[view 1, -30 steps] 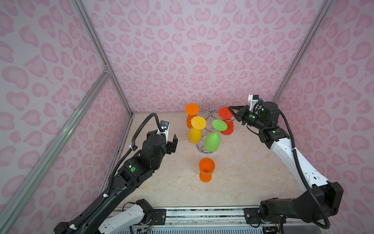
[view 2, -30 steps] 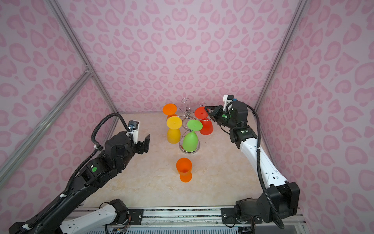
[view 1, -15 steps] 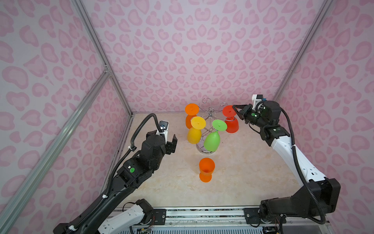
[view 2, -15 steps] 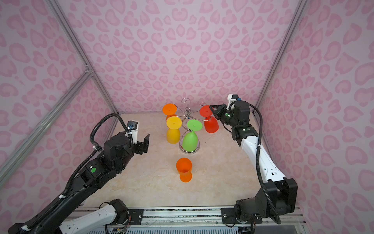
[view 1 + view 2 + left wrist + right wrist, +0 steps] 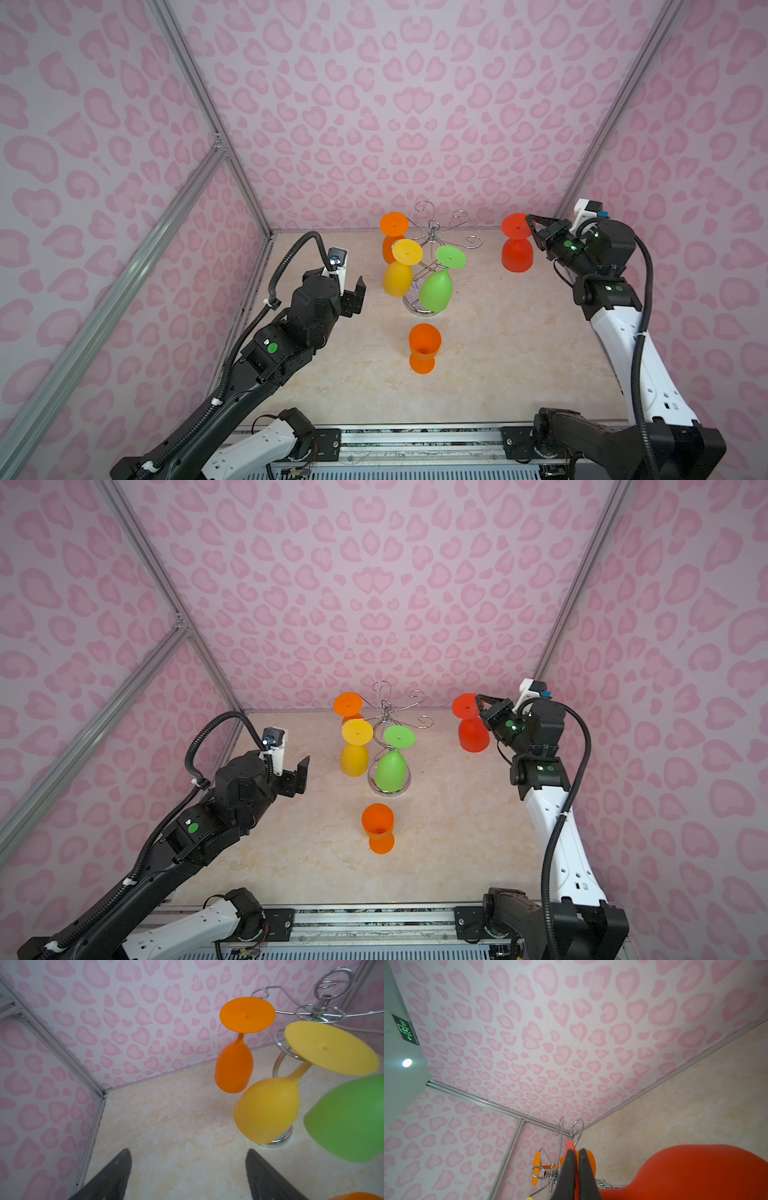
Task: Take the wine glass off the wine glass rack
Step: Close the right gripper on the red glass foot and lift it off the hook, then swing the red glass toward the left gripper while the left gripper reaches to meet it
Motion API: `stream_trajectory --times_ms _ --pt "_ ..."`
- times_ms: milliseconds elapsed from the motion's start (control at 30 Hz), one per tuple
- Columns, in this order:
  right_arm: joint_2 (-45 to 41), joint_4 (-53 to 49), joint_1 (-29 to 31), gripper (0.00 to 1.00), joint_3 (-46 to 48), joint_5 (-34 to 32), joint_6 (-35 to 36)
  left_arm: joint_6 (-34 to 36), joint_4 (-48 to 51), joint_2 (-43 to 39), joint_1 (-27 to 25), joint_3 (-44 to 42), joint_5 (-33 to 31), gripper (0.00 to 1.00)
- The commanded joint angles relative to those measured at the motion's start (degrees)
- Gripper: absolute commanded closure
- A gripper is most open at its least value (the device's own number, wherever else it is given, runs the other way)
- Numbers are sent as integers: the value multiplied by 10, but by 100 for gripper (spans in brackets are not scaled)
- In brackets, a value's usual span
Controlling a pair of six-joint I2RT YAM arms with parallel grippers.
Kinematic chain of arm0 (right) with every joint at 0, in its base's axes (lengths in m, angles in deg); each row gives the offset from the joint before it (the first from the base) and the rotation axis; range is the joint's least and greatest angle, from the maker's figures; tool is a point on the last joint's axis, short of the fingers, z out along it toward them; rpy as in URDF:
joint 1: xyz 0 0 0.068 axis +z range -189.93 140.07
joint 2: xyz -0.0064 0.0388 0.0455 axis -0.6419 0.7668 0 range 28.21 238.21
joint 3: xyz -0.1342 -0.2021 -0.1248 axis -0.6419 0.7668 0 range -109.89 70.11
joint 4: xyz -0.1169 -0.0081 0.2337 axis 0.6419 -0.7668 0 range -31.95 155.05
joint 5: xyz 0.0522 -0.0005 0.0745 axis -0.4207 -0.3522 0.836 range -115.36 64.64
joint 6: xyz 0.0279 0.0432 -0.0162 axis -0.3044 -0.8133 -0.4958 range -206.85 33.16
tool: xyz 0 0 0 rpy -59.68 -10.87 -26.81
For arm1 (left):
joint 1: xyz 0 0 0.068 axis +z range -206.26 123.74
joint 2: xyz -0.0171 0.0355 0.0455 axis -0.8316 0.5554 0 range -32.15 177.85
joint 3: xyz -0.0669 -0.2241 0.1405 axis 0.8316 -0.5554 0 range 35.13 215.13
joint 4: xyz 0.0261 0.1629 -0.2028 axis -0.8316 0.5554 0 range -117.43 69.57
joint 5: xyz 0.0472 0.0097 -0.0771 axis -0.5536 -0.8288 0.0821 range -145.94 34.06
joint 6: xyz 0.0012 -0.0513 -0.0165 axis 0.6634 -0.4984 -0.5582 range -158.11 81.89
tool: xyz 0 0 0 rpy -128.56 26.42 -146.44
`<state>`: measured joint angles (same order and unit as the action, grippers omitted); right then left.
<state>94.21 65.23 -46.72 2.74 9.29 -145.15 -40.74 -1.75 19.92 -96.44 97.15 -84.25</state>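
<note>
Left arm (image 5: 286, 340) comes up from the 7 o'clock corner, elbow bent, wrist level, aimed at the rack. Left tool (image 5: 352, 296) hangs over the worktop (image 5: 519, 353) at 8 o'clock of the rack. In the left wrist view we see its fingers (image 5: 112, 1176) spread wide with only bare worktop between them, gripping nothing.

We count one wine glass rack (image 5: 436, 235), at mid-rear of the worktop. We count five glasses. Three hang foot-up on the rack: the hanging orange glass (image 5: 392, 239) at 10 o'clock, the yellow glass (image 5: 399, 276) at 8 o'clock and the green glass (image 5: 436, 291) at 6 o'clock. The standing orange glass (image 5: 423, 347) sits upright on the worktop further out at 6 o'clock, well apart from the rack.

The red wine glass (image 5: 516, 251) is off the rack, at its 3 o'clock, foot up. Its rim hangs well clear of the worktop.

Right arm (image 5: 615, 328) rises from the 5 o'clock corner, forearm steep, wrist bent toward the rack. Right tool (image 5: 528, 224) is pinched closed on the rim of the red foot. A red sliver shows between its tips in the right wrist view.
</note>
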Motion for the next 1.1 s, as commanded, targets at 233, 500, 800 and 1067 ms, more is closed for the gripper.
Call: stream_trajectory --times_ms 233,500,800,1067 --pt "-90 275 -43 100 25 64 -129 -64 -193 -37 27 -18 295 13" --pt "-54 569 0 100 28 69 -305 -125 -356 -2 69 -32 563 12" --pt "35 747 182 100 36 44 -368 -330 -715 101 147 -71 784 12" --pt "84 833 237 100 56 18 -422 -513 -938 234 185 -30 812 13"
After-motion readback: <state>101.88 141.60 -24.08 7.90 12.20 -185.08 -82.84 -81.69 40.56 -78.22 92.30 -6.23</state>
